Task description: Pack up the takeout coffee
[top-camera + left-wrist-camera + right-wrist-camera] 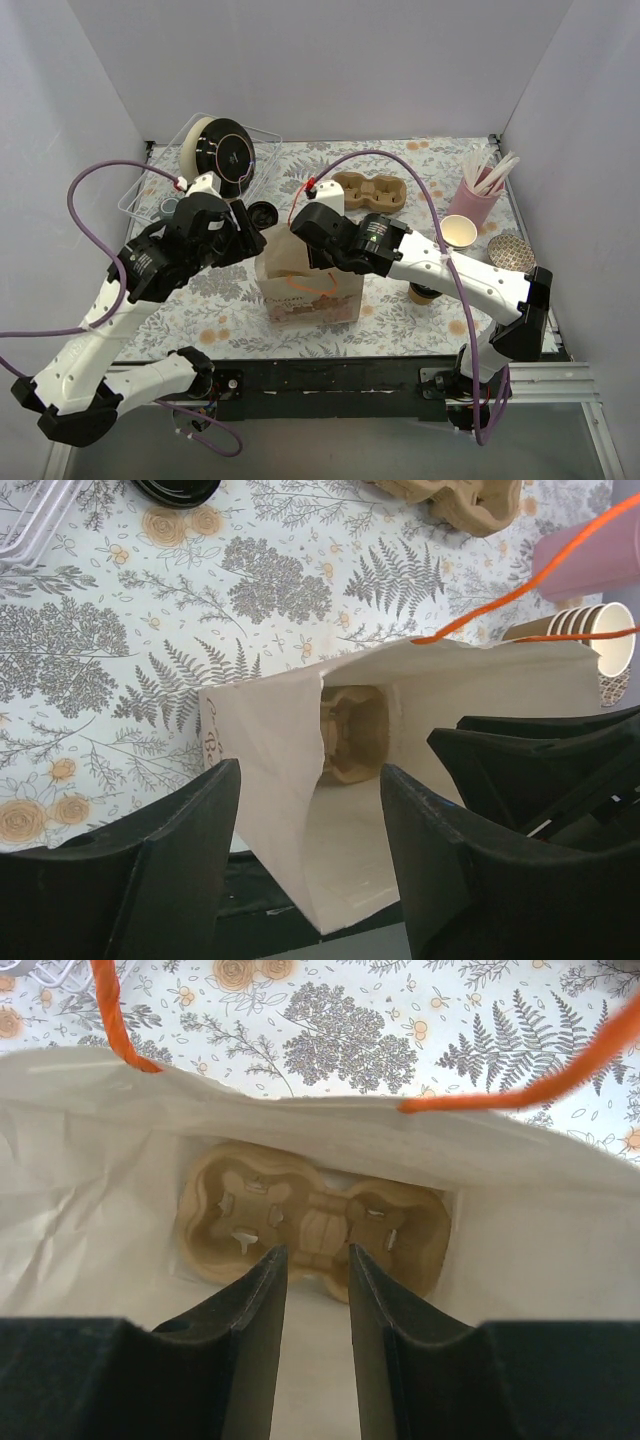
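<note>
The left claw (pixel 310 775) is spread astride one wall of the bag (pixel 310 295) without pinching it. The right claw (pixel 313 1260) hangs in the bag's mouth above the carrier (pixel 310 1225). Its fingers are narrowly apart with nothing between them.

The coffee (pixel 421 293) seems to stand on the worktop (pixel 240 310), off to the right claw's outer side and partly under that arm (pixel 470 275). A low swing of the arm could knock it over.

Coming out, the right claw could snag the orange handle (pixel 520 1090) just ahead of it and drag the bag along.

If the left claw shuts off the wall or tugs, the thin paper may fold or tip, closing the mouth. A cup lowered off a carrier socket would probably lean and spill.
</note>
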